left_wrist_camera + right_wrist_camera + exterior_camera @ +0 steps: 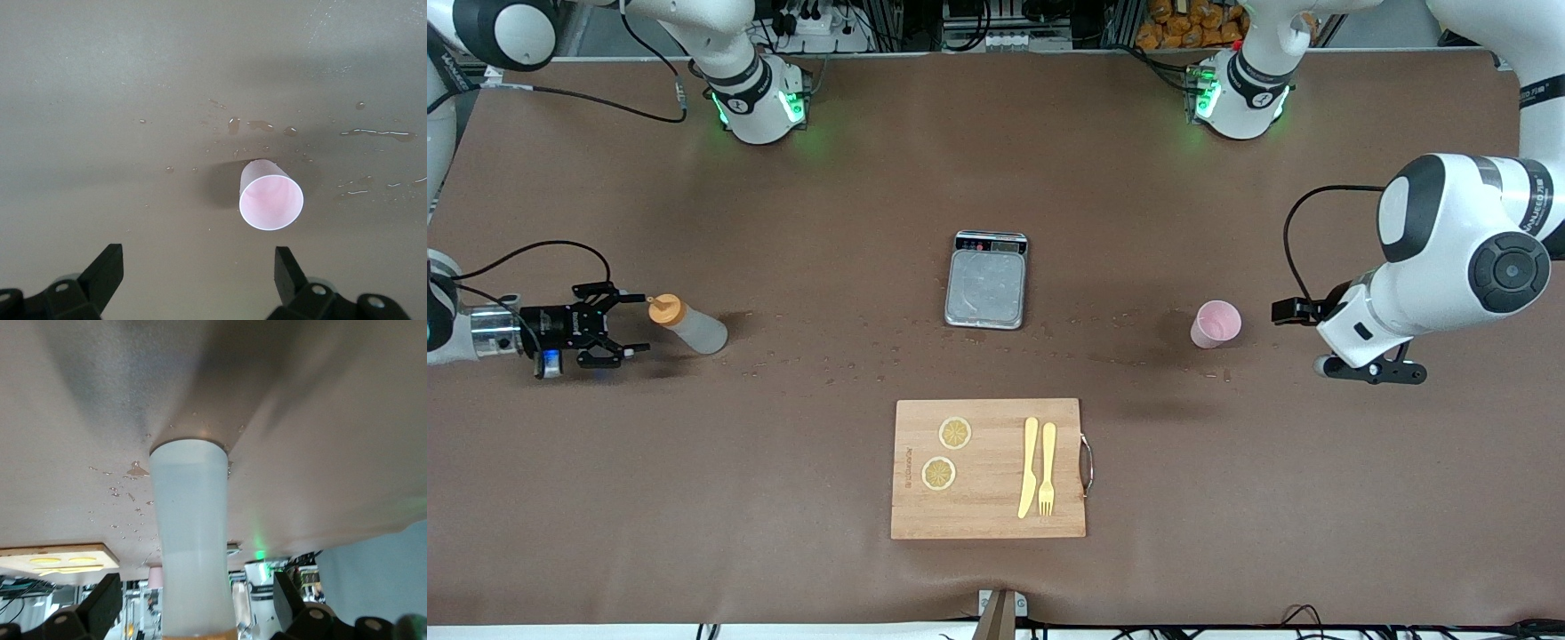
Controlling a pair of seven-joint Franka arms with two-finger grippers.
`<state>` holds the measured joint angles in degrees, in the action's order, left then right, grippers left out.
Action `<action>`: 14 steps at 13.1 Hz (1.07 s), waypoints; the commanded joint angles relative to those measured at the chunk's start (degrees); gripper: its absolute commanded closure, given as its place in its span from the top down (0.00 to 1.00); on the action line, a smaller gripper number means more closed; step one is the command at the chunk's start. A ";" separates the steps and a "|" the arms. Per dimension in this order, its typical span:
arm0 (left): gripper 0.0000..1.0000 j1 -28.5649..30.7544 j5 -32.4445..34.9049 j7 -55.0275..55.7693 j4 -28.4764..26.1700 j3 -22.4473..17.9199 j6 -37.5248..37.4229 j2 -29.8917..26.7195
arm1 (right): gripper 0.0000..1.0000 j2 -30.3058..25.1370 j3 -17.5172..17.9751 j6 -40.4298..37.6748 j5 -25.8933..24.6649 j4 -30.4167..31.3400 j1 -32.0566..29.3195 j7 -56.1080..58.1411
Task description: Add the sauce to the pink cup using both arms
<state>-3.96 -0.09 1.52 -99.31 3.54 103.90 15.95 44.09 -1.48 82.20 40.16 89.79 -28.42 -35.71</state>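
Note:
The sauce (pixel 694 327), a whitish squeeze bottle with an orange cap, stands on the brown table toward the right arm's end. My right gripper (pixel 639 324) is level with the bottle's top and open. In the right wrist view the sauce (pixel 190 520) stands between the fingers (pixel 107 593) with a gap on each side. The pink cup (pixel 1216 324) stands upright toward the left arm's end. My left gripper (pixel 1303 338) hovers beside it, open and holding nothing. In the left wrist view the pink cup (pixel 270 197) lies just ahead of the left gripper (pixel 198 267).
A grey kitchen scale (pixel 987 280) sits at the table's middle. Nearer the front camera lies a wooden cutting board (pixel 989 524) with two lemon slices (pixel 955 433), a yellow knife (pixel 1029 467) and a fork (pixel 1047 467). Water drops (pixel 827 364) dot the table between bottle and cup.

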 commanded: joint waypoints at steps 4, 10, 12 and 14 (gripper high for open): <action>1.00 0.18 -1.05 -0.29 0.34 0.24 0.34 -0.57 | 1.00 5.12 0.96 -1.52 6.86 -0.76 -2.95 -1.38; 1.00 -0.34 -6.33 0.06 -1.05 1.03 1.65 1.63 | 1.00 6.71 0.96 -1.52 7.04 -0.06 -2.87 -0.24; 1.00 -1.48 -6.06 0.06 -4.82 0.94 7.16 1.72 | 1.00 7.06 1.04 -1.08 7.04 0.29 -1.82 2.65; 1.00 -1.14 -6.15 0.24 -5.46 1.03 9.30 3.46 | 1.00 7.07 1.04 -0.38 7.04 0.99 -1.02 4.85</action>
<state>-5.15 -5.16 1.54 -103.35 4.65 110.86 18.63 50.98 -0.66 81.33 46.05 89.88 -30.04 -33.28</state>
